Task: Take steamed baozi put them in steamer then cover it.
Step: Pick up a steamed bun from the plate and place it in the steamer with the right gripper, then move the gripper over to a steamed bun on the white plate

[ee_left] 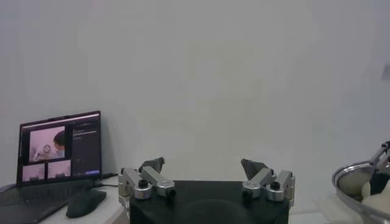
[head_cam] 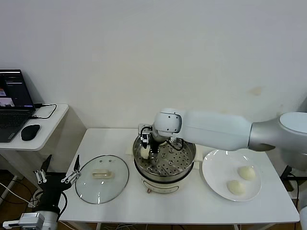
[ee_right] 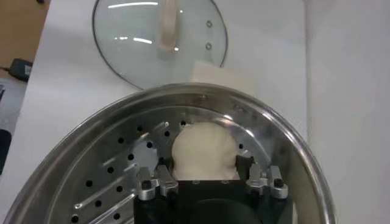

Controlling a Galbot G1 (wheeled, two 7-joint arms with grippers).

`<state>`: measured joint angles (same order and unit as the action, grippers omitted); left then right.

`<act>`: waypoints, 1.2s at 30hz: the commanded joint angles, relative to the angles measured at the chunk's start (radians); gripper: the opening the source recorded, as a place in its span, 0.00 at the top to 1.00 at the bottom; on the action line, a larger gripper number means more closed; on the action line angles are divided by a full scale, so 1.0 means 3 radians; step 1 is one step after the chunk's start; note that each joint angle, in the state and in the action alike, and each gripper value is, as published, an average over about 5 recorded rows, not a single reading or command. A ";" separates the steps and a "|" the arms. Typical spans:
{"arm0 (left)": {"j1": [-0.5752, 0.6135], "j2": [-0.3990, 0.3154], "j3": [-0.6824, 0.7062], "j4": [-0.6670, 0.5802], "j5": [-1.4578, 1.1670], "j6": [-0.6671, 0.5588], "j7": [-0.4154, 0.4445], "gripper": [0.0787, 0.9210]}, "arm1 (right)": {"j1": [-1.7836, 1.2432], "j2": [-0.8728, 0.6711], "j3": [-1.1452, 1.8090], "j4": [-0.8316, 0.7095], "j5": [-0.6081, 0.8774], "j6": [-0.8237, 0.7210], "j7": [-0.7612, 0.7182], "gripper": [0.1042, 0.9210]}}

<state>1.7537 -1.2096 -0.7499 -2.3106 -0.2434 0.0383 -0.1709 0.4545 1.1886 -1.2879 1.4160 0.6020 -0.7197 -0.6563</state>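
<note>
Your right gripper [head_cam: 147, 148] is down inside the steamer [head_cam: 188, 160], at its left side, with its fingers [ee_right: 160, 182] opening around a steamed baozi [ee_right: 203, 149]. In the right wrist view that bun sits low over the perforated floor, close to the basket's wall; you cannot tell whether it touches the floor. Two more buns [head_cam: 246, 173] lie on the white plate [head_cam: 215, 167] just to the right of the steamer, one nearer the front edge [head_cam: 234, 187]. The cover [head_cam: 102, 178] lies flat on the table [head_cam: 192, 208] to the left of the steamer, handle up. Your left gripper [ee_left: 206, 176] waits off the table's left front corner, its fingers spread wide and holding nothing. A laptop [head_cam: 14, 103] and a mouse [head_cam: 29, 132] sit on the side desk at far left
</note>
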 commanded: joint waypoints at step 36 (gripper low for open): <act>0.0073 0.0057 0.0113 -0.0062 0.0030 0.0008 -0.0001 0.12 | -0.1094 -0.3205 0.0923 0.0926 -0.2013 0.1275 -0.1640 0.12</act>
<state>1.7707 -1.1901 -0.7167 -2.3286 -0.2376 0.0402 -0.1712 0.4836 0.3694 -1.2711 1.7194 0.1831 -0.4214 -1.1010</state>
